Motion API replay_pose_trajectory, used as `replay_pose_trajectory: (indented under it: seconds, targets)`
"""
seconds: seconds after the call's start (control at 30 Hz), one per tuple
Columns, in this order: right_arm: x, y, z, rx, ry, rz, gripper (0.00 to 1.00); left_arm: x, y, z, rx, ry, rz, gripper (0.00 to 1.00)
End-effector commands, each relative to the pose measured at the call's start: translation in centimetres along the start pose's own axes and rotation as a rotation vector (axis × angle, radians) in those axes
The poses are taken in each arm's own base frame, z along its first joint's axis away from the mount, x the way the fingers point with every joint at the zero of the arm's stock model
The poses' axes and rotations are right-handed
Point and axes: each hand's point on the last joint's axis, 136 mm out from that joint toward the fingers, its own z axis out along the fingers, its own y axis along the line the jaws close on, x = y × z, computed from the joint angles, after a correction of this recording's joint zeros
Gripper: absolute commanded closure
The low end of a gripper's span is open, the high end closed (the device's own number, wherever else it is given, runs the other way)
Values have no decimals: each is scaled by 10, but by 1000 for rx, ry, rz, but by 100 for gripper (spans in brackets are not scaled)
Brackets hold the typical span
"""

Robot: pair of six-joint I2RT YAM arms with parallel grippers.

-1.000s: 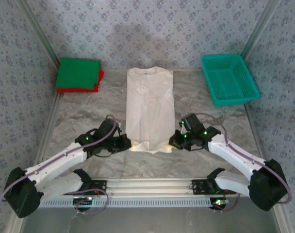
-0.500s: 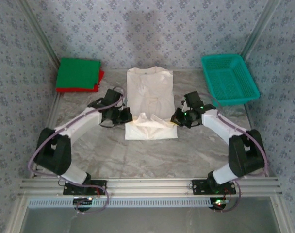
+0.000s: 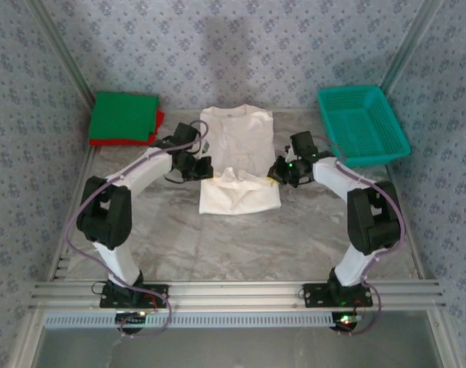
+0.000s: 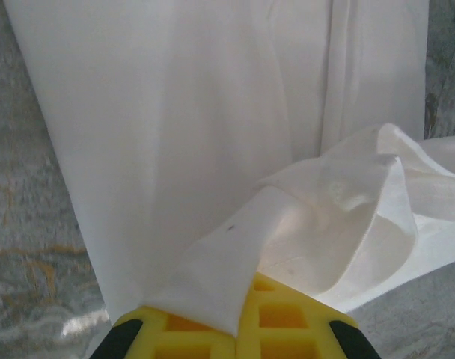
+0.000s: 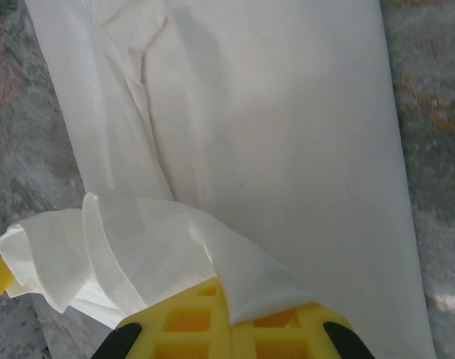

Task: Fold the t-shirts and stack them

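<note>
Marbled tabletop [image 3: 141,230], patterned walls. From above, the off-white t-shirt [image 3: 237,138] lies lengthwise at centre with its near hem raised and doubled toward the middle. I have the left gripper [image 3: 196,166] and the right gripper [image 3: 281,170] each clamped on a hem corner. The green t-shirt [image 3: 124,115] sits folded on the red t-shirt [image 3: 159,121] far left (teal basket [image 3: 363,126] far right).

Left wrist: yellow fingers [image 4: 287,323] pinch the corner, and the cloth between sags. Right wrist: same pinch.

I judge both corners should travel level toward the collar, hem taut, then release together. I can read no writing or label.
</note>
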Motion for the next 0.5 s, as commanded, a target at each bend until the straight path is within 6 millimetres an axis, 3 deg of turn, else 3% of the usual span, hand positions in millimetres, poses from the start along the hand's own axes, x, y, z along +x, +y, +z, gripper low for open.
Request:
replay_pose_trajectory:
  seconds: [0.0, 0.07, 0.13, 0.17, 0.23, 0.27, 0.37, 0.47]
  targets:
    - [-28, 11, 4, -40, -23, 20, 96, -22, 11, 1, -33, 3, 30, 97]
    - [-44, 15, 10, -65, -31, 48, 91, -43, 22, 3, -75, -10, 31, 75]
    - [-64, 22, 14, -94, -37, 76, 88, -74, 30, 2, -102, -48, 44, 73]
    - [-76, 25, 14, -105, -54, 85, 83, -86, 33, 1, -114, -59, 41, 70]
    - [-99, 39, 9, -155, -74, 80, 60, -111, 36, -8, -145, -86, 32, 55]
    - [-105, 45, 5, -168, -73, 74, 55, -120, 31, -16, -149, -107, 39, 53]
    - [-110, 51, -19, -169, -118, 48, 56, -123, 13, -40, -154, -181, 72, 52]
    - [-88, 46, -36, -175, -171, -2, 55, -95, -2, -51, -129, -248, 101, 51]
